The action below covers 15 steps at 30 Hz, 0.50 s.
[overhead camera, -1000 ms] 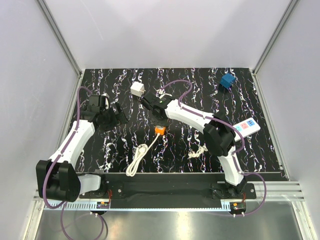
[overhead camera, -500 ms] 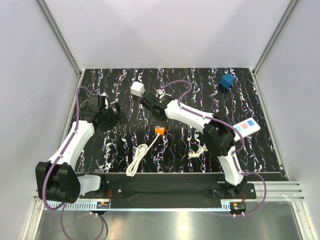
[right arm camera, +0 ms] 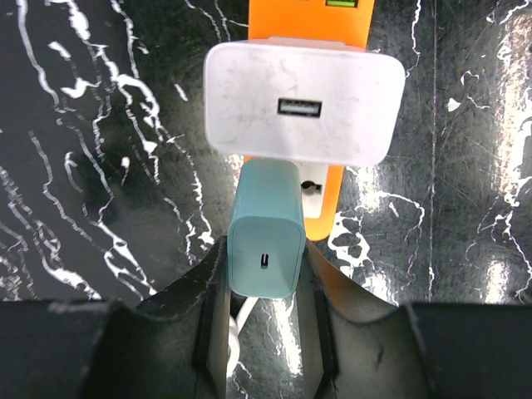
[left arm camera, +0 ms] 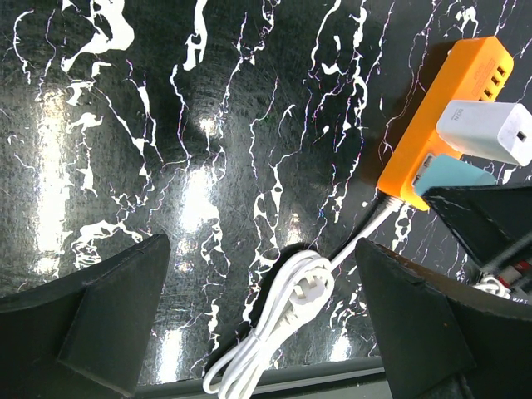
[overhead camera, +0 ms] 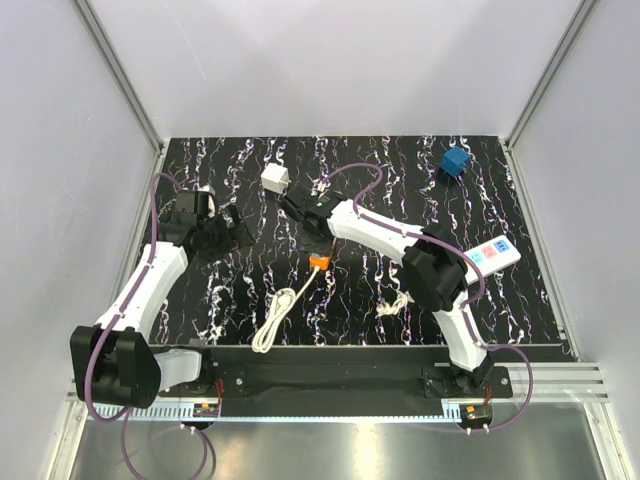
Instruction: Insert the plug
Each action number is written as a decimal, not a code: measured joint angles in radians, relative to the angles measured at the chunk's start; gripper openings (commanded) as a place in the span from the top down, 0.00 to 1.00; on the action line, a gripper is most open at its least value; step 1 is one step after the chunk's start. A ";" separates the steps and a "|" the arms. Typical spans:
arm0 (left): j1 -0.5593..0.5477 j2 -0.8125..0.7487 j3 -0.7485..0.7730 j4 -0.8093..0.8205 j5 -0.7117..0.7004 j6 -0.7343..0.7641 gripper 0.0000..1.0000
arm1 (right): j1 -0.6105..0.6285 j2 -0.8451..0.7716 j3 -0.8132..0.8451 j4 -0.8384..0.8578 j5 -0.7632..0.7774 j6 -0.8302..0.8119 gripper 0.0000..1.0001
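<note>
Surface: black slab with white veining, walled on three sides.

Left arm reaches up the left side. Left tool hangs over bare slab with its jaws as wide apart as they go and nothing between them.

Right arm is folded across the middle, with its wrist over the centre. Right tool is partly closed, one finger on each side of a pale teal adapter. This looks like a firm pinch.

White power strip lies at the right side of the slab, angled, its near end hidden behind the right arm's elbow. Blue and red patches show on its top.

Orange power strip lies mid-slab, directly under the right tool. A white cable runs from its end to a loose coil near the front edge.

White USB charger sits on the orange strip. The teal adapter is just beside it at the strip's end; I can't tell whether its pins are seated.

A blue cube sits in the far right corner of the slab. It is loose, well apart from both tools, and away from the white strip.

White cube adapter is far centre-left, loose. A small white cord bundle lies near the right arm's elbow.
</note>
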 measured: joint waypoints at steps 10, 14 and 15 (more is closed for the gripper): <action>0.014 -0.010 0.000 -0.002 0.000 0.000 0.01 | 0.000 0.018 0.002 -0.002 0.002 0.005 1.00; 0.017 -0.013 0.000 -0.004 0.000 0.000 0.01 | 0.000 0.040 0.033 -0.024 0.002 0.000 1.00; 0.017 -0.013 0.000 -0.006 0.000 0.000 0.01 | 0.000 0.047 0.045 -0.031 0.002 -0.003 1.00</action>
